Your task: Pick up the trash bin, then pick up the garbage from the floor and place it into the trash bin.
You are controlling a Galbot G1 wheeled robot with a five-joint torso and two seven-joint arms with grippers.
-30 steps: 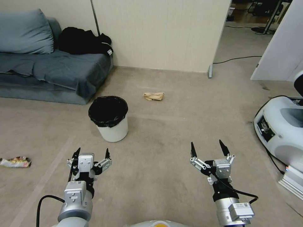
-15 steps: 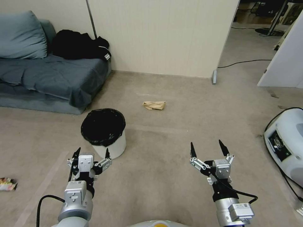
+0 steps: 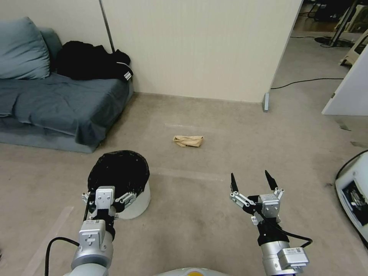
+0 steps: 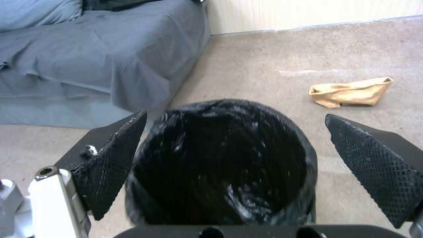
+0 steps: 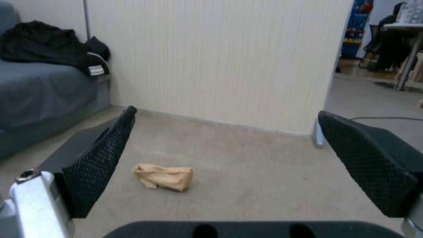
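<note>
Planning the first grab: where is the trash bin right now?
In the head view the trash bin stands on the carpet on the robot's left, just beyond the open left gripper, near the sofa.

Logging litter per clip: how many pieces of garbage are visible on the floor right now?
1. A tan paper bag lies on the carpet beyond the trash bin, toward the wall. Other pieces may lie outside the views.
</note>
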